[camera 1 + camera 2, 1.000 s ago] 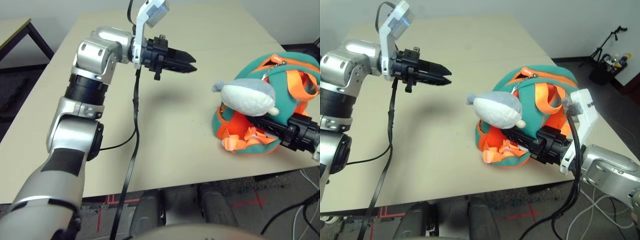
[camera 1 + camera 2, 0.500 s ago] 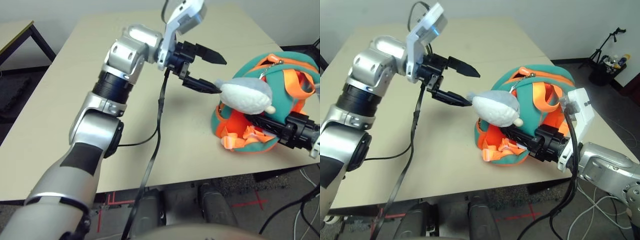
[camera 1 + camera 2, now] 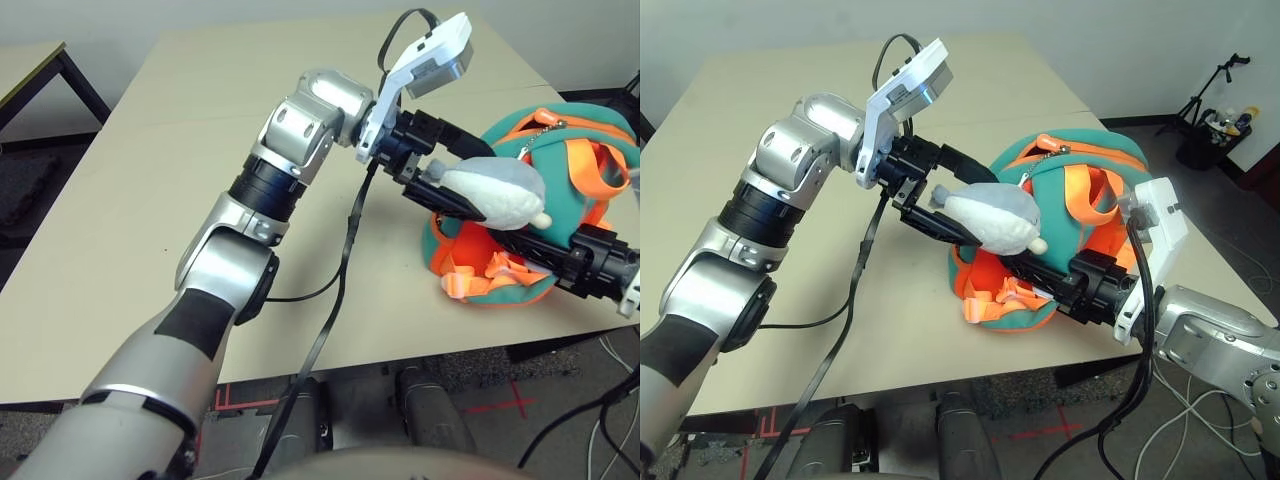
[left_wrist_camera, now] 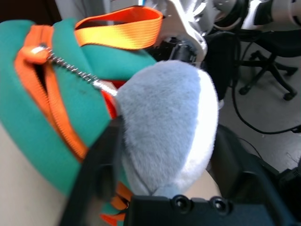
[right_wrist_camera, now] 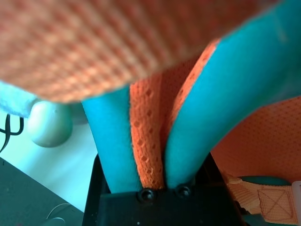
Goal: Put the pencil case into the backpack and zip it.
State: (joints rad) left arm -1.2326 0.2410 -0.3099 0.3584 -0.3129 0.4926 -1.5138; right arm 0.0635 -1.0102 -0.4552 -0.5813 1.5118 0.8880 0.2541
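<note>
The teal-green backpack (image 3: 565,150) with orange trim lies on the table's right side. Its grey-white plush toy (image 3: 495,190) hangs on a small chain (image 4: 70,68). My left gripper (image 3: 462,172) reaches across to it, one black finger above the toy and one below, open around it; in the left wrist view the plush toy (image 4: 164,122) spans the gap between both fingers (image 4: 96,174). My right gripper (image 3: 1025,268) reaches in low from the right, shut on a fold of the backpack's teal and orange mesh fabric (image 5: 146,122). The pencil case is out of view.
The beige table (image 3: 180,150) stretches bare to the left and behind the backpack. A black cable (image 3: 340,270) hangs from my left wrist across the table's front edge. Loose orange straps (image 3: 480,278) bunch at the backpack's near side. A tripod (image 3: 1215,85) stands on the floor at far right.
My left arm swung right from the table's middle to the backpack; its fingers spread wide, then moved, still open, around the plush toy. The right gripper and backpack stayed put.
</note>
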